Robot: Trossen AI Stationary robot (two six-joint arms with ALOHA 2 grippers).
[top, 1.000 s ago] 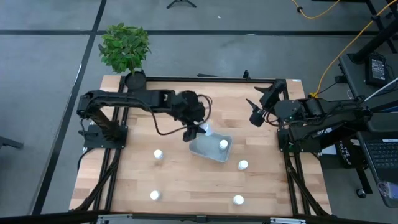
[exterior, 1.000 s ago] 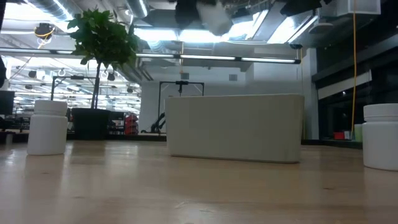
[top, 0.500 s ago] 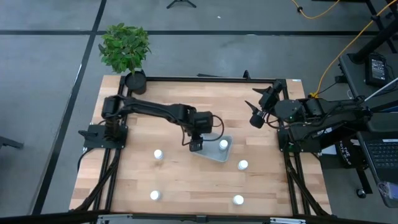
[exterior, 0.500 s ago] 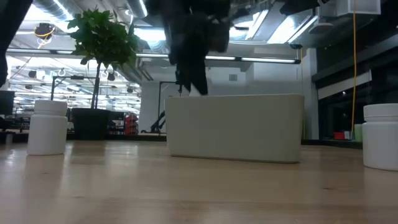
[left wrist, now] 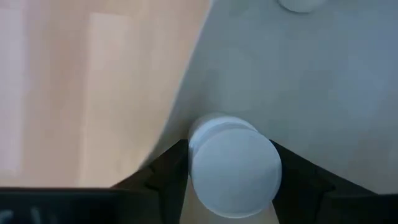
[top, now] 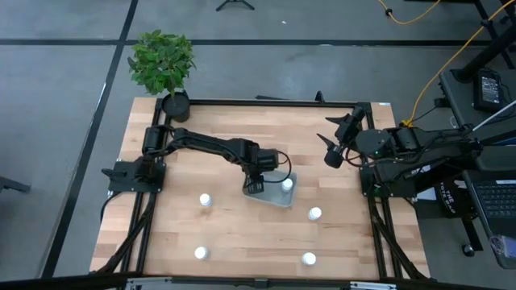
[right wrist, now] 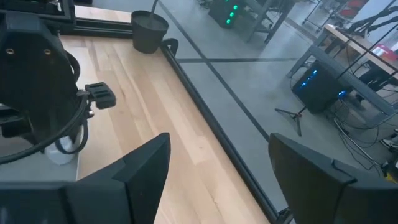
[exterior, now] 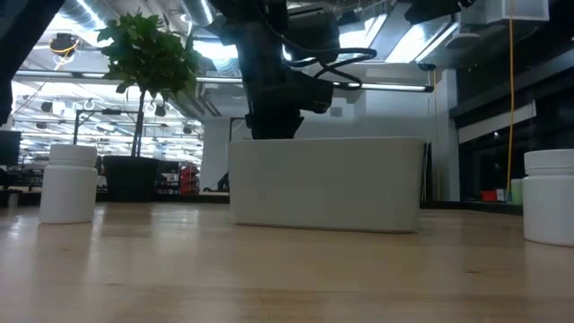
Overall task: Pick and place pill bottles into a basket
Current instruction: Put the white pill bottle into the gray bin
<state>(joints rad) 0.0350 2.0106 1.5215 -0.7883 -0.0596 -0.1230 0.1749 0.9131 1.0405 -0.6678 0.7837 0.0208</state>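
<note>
Left gripper point(left wrist: 231, 177) is lowering a pill bottle point(left wrist: 234, 168) into the basket point(top: 276, 196), jaws flanking it, seemingly gripping. Right gripper point(top: 334, 147) is waiting open near the table point(top: 242, 234) edge. Risk: releasing off-centre, tipping the bottle against the wall.

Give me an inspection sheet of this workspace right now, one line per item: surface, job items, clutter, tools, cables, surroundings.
Surface: wooden table, black frame round it.
Job items: basket mid-table; one pill bottle stands in it, another pill bottle sits between the left tool's fingers over the basket floor; four loose bottles on the table.
Clutter: nothing seen.
Tools: left tool down in the basket; right tool open, waiting at the right edge.
Cables: black cable looped at the left wrist; yellow cable on the floor.
Surroundings: potted plant at the far-left corner.
</note>
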